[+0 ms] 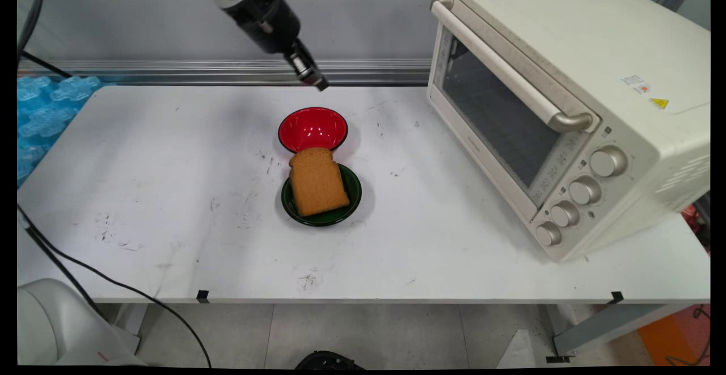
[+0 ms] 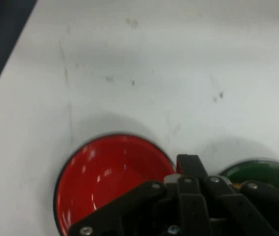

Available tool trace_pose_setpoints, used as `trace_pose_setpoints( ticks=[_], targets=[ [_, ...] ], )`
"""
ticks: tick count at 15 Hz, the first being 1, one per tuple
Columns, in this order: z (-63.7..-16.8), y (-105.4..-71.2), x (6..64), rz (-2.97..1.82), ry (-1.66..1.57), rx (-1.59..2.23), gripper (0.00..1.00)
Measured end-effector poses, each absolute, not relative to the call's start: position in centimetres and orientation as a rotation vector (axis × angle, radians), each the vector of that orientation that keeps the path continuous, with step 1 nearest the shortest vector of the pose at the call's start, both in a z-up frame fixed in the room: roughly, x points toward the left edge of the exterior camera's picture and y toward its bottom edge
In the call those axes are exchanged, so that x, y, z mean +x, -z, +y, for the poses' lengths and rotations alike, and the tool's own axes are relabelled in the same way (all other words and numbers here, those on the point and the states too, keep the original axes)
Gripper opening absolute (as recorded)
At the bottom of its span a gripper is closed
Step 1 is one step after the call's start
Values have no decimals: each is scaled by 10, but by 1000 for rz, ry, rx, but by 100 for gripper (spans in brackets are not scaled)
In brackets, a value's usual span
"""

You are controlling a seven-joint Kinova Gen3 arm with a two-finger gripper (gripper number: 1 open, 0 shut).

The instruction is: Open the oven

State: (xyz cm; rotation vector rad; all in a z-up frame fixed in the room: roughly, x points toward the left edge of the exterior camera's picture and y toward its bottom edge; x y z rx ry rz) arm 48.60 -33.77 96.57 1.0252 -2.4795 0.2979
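Red bowl (image 1: 312, 129) sits mid-counter (image 1: 170, 193), touching a green bowl (image 1: 321, 193) that carries a slice of brown bread (image 1: 316, 181). Above and behind them hangs the gripper (image 1: 319, 84), fingers closed together, holding nothing. A cream toaster oven (image 1: 567, 102) stands right, door shut. The gripper's linkage hides most of the green bowl in the hand view.

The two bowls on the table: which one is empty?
The red bowl, farther from the table's near edge. It holds nothing, while the green bowl beside it carries a slice of bread.
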Motion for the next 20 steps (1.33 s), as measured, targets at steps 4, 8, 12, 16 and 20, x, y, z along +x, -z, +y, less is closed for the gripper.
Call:
trace_pose_setpoints(
  ticks=[4, 8, 12, 16, 20],
  targets=[
    [-360, -978, 463, -2445, -324, 985, 0],
    [-378, -993, 439, -2414, -346, 948, 0],
    [-391, -1008, 420, -2396, -372, 915, 0],
    [-403, -1023, 402, -2381, -405, 873, 0],
    [-413, -1036, 387, -2366, -437, 835, 0]
  ],
)
